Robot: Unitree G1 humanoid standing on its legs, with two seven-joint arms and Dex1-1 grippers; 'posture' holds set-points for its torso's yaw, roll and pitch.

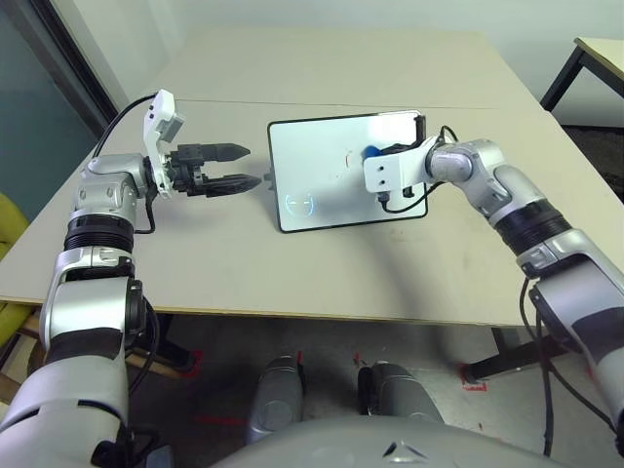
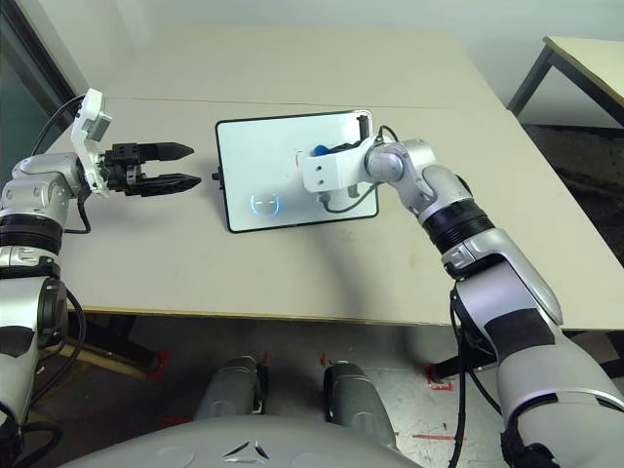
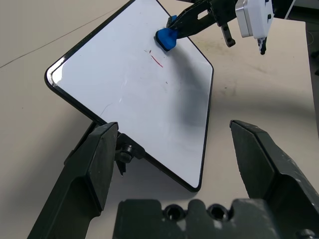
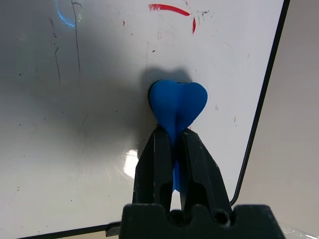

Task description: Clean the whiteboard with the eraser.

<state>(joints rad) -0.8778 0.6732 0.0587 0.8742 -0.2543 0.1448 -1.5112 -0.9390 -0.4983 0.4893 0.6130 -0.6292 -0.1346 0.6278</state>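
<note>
— Two hands over one beige counter (image 1: pixel 322 263). Where is the board?

— The board (image 1: pixel 322 195) stands near the middle of the counter, tilted on its stand, black frame all round. The right hand (image 4: pixel 172 133) has its fingers clamped tight on the eraser (image 4: pixel 178 105), gripping it at the pinched waist, and the blue head is pressed flat against the white surface, towards the board's right side.

— Any marks on it?

— A short red stroke (image 4: pixel 169 8) and a smaller red dash beside it, just beyond the eraser along the hand's line. In the right wrist view a bit of a blue arc shows in a corner, with thin dark scratches (hair-fine, really) nearby. From the head camera a faint blue circle (image 1: pixel 298 203) sits in the board's lower left area, well apart from the eraser.

— And the left hand?

— The left hand (image 1: pixel 234 167) hovers above the counter just beside the board's left edge, its fingers spread wide and holding nothing. In its wrist view a small black knob (image 3: pixel 125 154) on the board's edge lies close to one finger (image 3: pixel 94 164); I cannot tell if they touch.
</note>
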